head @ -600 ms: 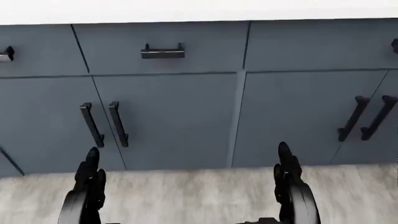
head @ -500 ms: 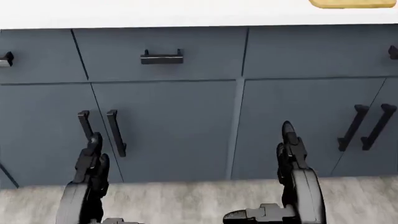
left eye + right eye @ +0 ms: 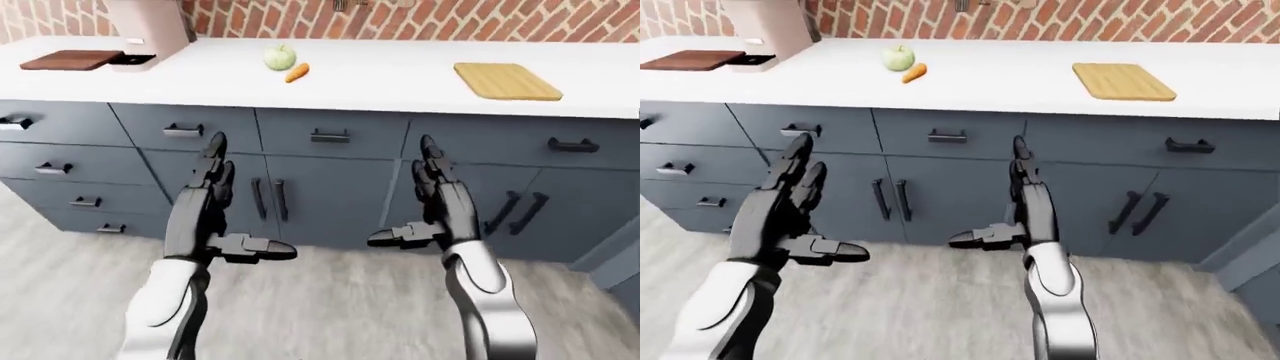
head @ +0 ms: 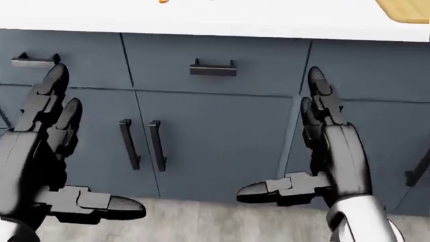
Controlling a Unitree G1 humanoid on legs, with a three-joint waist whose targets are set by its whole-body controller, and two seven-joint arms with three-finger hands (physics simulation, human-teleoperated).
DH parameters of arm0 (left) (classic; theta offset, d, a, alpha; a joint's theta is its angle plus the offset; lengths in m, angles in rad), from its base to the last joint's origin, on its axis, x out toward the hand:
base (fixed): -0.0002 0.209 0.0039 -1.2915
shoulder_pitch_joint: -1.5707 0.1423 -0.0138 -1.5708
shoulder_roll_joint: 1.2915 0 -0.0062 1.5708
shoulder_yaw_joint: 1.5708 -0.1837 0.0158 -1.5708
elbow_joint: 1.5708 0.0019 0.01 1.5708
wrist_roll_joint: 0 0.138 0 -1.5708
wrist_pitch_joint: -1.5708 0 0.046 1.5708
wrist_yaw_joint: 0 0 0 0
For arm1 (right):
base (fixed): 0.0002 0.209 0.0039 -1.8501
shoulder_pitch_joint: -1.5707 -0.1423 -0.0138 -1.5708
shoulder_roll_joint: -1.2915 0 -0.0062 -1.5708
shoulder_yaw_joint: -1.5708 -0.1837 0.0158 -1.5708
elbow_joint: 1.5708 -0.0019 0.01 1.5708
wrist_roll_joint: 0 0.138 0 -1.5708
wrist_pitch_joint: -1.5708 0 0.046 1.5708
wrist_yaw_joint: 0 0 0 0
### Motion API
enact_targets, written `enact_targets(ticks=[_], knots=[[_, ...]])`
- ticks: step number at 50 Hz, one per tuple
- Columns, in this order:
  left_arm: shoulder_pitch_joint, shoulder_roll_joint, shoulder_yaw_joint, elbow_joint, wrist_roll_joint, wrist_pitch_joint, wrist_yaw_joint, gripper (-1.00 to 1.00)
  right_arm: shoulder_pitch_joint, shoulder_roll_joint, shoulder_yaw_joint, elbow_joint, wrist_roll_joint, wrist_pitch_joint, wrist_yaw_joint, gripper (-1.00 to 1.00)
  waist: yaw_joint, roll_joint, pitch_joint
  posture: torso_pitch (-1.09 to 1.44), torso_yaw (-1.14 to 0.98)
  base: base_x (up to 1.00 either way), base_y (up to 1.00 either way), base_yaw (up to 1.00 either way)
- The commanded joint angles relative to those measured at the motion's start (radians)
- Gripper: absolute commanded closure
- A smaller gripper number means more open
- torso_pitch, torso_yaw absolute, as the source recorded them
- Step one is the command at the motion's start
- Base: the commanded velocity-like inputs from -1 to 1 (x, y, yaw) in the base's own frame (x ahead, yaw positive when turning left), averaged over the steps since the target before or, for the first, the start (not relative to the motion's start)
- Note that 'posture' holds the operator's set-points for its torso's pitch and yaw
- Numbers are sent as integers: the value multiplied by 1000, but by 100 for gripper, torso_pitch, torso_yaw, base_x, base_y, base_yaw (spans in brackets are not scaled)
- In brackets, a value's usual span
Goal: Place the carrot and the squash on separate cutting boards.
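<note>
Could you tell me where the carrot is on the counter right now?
In the left-eye view the carrot lies on the white counter, upper left of centre, just right of the pale green squash and well left of the light wooden cutting board.

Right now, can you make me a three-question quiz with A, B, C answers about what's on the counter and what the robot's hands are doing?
1. Where is the carrot?
A. On the white counter, right beside the squash
B. On the light cutting board
C. In the robot's hand

2. How many cutting boards are on the counter?
A. One
B. Two
C. Four

3. What are the left hand and right hand doing?
A. Both squeeze vegetables
B. Both are open and empty
C. One pulls a drawer

Answers: 1 A, the carrot lies on bare counter next to the squash. 2 B, a dark cutting board at left and the light one at right. 3 B, fingers are spread, holding nothing.
</note>
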Motion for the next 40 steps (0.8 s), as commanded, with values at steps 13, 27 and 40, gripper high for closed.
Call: enact_targets(ticks=[13,27,40], knots=[[-70,21,25,-74,-19,103,-11,-100,-35,-9,6,-158,12,40,-15,-100,-21,-38,53,0,0,16,4,29],[-93,45,58,-95,-59,141,-4,-100,-28,-9,-24,-176,51,22,-41,-100,-79,-8,7,0,0,61,58,0],[-68,37,52,-81,-64,107,-7,-100,-10,-15,-50,-194,118,-18,-66,-100,-50,78,-4,0,0,48,61,0]])
